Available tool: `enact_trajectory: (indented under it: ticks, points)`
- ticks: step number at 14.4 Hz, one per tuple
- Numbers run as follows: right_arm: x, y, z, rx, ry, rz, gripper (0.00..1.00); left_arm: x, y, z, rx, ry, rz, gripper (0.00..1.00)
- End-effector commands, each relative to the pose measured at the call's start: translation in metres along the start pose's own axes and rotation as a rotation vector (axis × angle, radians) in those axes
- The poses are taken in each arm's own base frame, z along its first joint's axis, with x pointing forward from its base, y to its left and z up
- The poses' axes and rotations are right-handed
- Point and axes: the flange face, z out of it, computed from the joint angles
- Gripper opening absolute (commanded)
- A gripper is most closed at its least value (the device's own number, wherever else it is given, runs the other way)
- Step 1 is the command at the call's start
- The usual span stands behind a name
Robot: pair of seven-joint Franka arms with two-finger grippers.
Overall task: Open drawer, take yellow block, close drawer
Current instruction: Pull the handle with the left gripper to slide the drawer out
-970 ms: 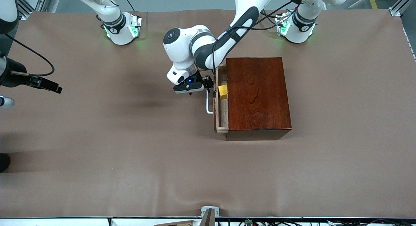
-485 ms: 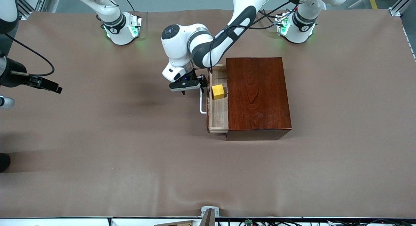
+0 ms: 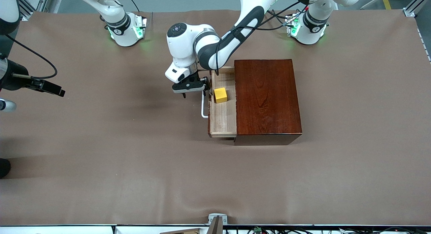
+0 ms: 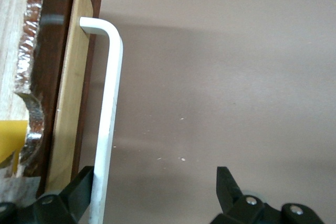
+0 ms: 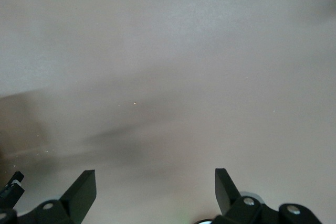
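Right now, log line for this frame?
drawer: part open | yellow block: inside drawer | left end effector: open, hooking handle | right end effector: open, waiting

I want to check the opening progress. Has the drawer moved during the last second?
Yes. The drawer has slid farther out of the wooden box, toward the right arm's end of the table; more of its tray shows.

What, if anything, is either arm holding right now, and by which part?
Nothing is clamped. The left gripper has open jaws, with one finger hooked inside the white handle of the drawer. The right gripper waits open over the table.
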Motion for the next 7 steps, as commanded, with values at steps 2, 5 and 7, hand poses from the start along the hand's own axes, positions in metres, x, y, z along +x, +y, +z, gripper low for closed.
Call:
enact_trajectory:
  ticks: [2, 5, 7]
  points:
    - [-0.002, -0.007, -0.004, 0.01, -0.001, 0.002, 1.0, -0.002, 0.018, -0.004, -0.053, 0.023, -0.015, 1.0]
    - [-0.003, -0.01, -0.003, 0.01, -0.004, -0.002, 1.0, 0.003, 0.016, -0.01, -0.058, 0.031, -0.019, 1.0]
    - [-0.002, -0.011, -0.002, 0.01, -0.006, -0.002, 1.0, 0.007, 0.014, -0.015, -0.058, 0.035, -0.024, 1.0]
